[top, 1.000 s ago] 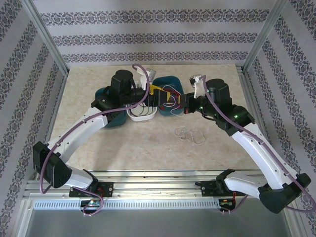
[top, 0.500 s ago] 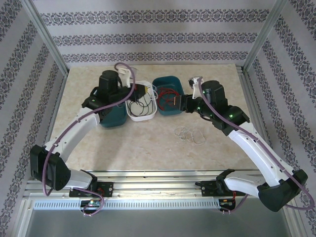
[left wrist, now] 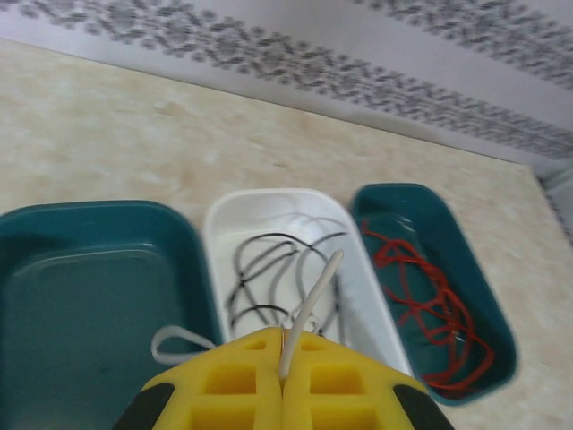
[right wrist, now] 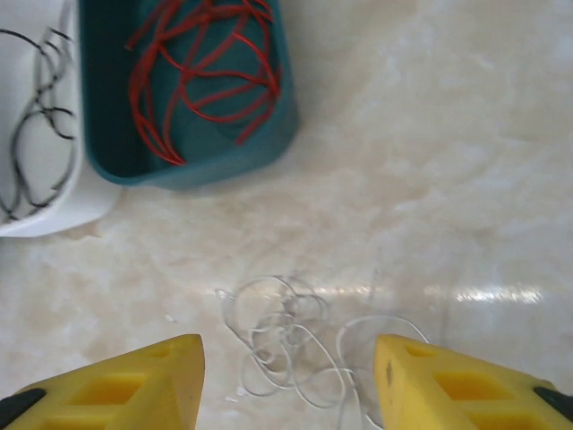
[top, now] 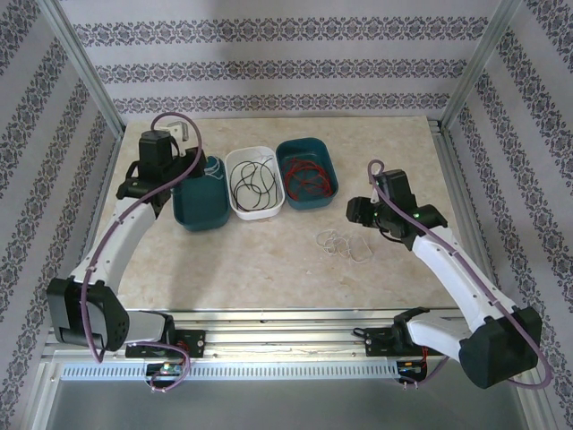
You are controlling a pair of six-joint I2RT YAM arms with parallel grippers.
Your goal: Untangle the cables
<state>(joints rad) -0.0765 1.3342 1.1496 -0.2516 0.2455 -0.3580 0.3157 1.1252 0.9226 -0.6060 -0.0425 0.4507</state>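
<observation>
The right arm has pulled back from the bins [top: 304, 141], leaving black cables [top: 253, 185] and red cables [top: 306, 175] sorted; left tool [left wrist: 283, 349], out toward 9 o'clock, pinches a whitish strand [left wrist: 312, 291], and right tool [right wrist: 286, 376] gapes over the whitish tangle [right wrist: 285, 333] at 5 o'clock.

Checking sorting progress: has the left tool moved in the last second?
Yes. The left tool swung left, from over the white bin to the left teal bin's left side.

On the table [top: 269, 269]: left tub [top: 199, 224], middle tub [top: 260, 213] at its 3 o'clock, right tub [top: 310, 204] next. Cable loops [top: 253, 185] in the middle, cable bundle [top: 306, 176] in the right, loose tangle [top: 345, 244] at its 5 o'clock.
</observation>
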